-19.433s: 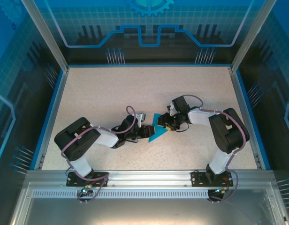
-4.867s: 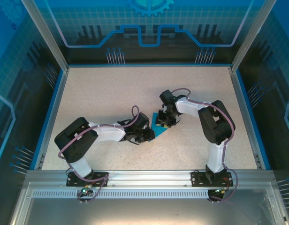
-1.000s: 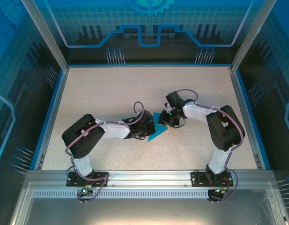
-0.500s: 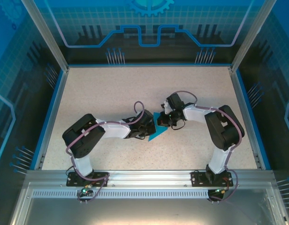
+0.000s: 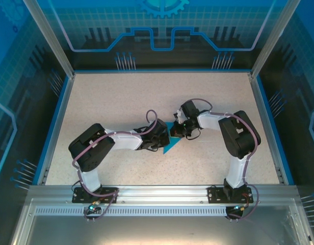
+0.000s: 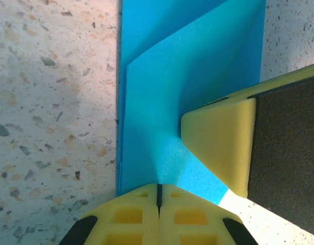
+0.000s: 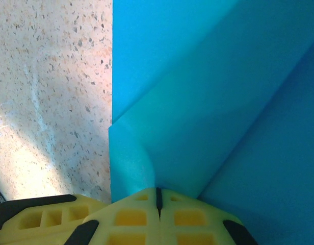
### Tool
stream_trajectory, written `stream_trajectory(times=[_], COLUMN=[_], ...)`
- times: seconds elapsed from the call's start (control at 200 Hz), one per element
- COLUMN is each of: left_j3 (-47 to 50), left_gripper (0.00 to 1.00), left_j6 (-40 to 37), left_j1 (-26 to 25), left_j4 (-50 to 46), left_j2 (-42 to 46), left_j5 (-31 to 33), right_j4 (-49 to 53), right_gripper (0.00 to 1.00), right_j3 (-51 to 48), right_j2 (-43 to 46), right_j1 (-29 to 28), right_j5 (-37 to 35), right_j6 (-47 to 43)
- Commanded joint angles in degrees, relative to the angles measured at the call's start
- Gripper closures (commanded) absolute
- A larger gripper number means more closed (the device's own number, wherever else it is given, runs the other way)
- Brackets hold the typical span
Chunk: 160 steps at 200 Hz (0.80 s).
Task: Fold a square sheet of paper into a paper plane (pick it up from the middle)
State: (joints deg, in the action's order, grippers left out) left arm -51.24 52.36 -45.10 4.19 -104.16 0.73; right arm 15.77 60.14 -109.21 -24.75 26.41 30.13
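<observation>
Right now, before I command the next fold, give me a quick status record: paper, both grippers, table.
paper: teal sheet of paper, partly folded, layered flaps, lying mid-table
left gripper: shut, tips at the sheet's near edge
right gripper: shut, apparently pinching a raised flap
spacing: grippers close together, facing across the sheet
table: speckled beige surface

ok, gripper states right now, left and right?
Left gripper: jaws shut, tips against the folded paper; a grip cannot be told.
Right gripper: jaws shut on a raised flap of the paper.
</observation>
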Motion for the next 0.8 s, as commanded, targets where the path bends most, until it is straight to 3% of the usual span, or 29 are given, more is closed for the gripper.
stream_trajectory(times=[0.0,0.795], left_j3=[3.2,3.9], left_gripper=[1.0,1.0], left_j6=[-1.7,-3.2], left_j1=[0.0,-0.2], left_j4=[-11.5,-12.7], left_j2=[-4.3,-4.9], left_j5=[-1.7,-2.1], right_j4=[-1.2,0.5], right_gripper=[1.0,1.0], right_j3=[2.2,11.8], right_j2=[-2.2,-8.5], right_j1=[2.7,6.9], right_j5=[-4.3,-7.2], right_j6=[-1.4,-2.8])
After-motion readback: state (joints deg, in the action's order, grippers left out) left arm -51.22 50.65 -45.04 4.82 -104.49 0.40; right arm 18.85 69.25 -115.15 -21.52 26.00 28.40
